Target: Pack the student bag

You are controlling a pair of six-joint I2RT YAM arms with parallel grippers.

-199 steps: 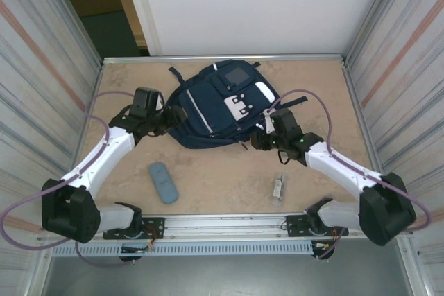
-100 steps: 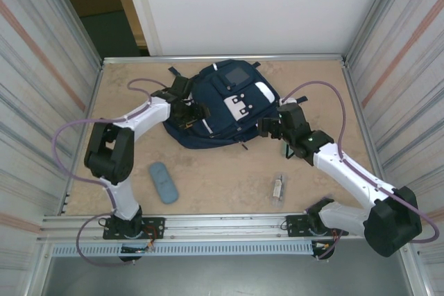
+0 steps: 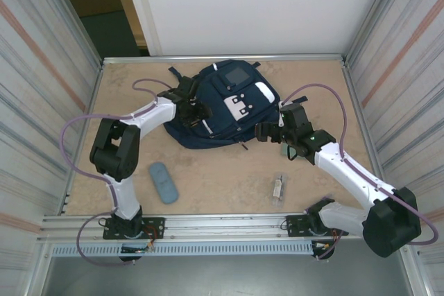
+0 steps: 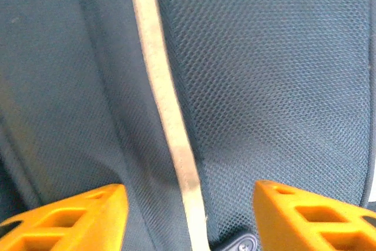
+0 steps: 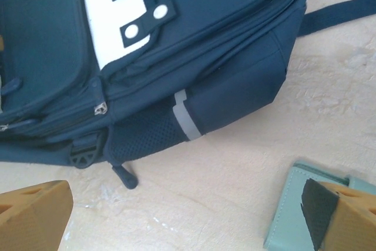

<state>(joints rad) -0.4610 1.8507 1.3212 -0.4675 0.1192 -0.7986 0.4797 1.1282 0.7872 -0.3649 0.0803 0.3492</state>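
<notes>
The navy student bag (image 3: 225, 105) lies flat at the middle back of the table, white patches and grey panel facing up. My left gripper (image 3: 196, 110) hovers over the bag's left side. In the left wrist view its orange fingers (image 4: 64, 216) stand open close above the mesh fabric and a white zipper line (image 4: 167, 104), with a dark zipper pull (image 4: 238, 243) between them. My right gripper (image 3: 267, 132) is open just off the bag's lower right corner (image 5: 235, 86), above bare table, nothing between its fingertips (image 5: 32, 213).
A pale teal flat case (image 5: 296, 213) lies on the table by my right finger. A blue-grey oblong pouch (image 3: 163, 181) sits at the front left. A small metallic item (image 3: 277, 187) rests at the front right. Metal walls close in both sides.
My left arm has folded and swung its gripper to the right, from beside the bag onto its left side. The right gripper shifted slightly up and right. The bag has not moved.
</notes>
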